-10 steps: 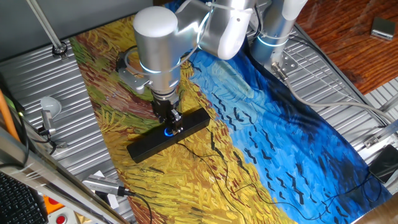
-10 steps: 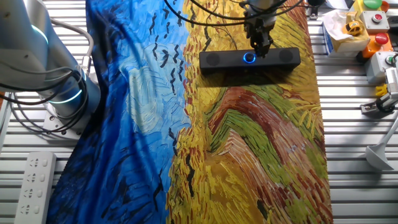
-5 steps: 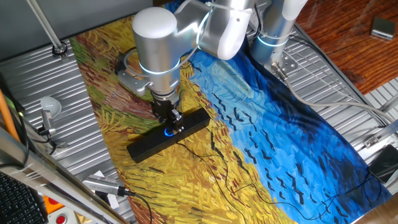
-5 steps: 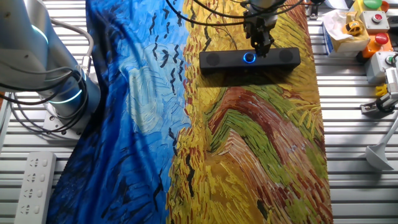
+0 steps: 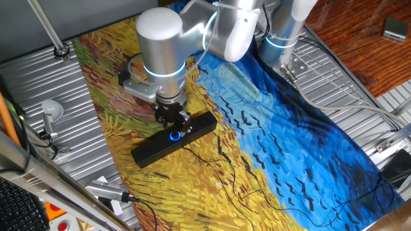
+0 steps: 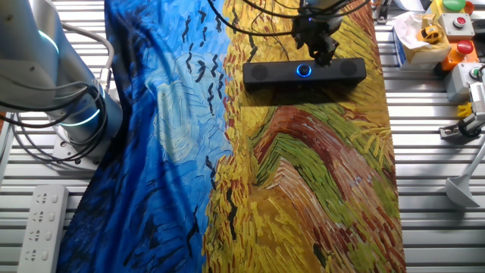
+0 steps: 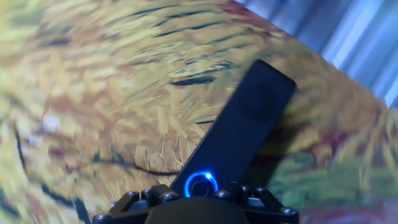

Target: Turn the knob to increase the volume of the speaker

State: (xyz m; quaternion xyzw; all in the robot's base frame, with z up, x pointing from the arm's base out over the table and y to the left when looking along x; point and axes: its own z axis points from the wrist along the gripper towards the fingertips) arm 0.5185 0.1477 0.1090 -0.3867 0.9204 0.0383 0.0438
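The knob (image 7: 201, 185) glows under the pincer (image 5: 173, 122); its grip cannot be told.

bare cloth (image 6: 318, 167) beside speaker (image 6: 303, 72), cable (image 5: 218, 157) trailing

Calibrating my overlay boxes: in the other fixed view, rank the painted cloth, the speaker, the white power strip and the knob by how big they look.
1. Painted cloth, by far the largest.
2. Speaker.
3. White power strip: near the speaker's apparent size, cut off by the frame edge and nearer the camera, so this order is unsure.
4. Knob, smallest.
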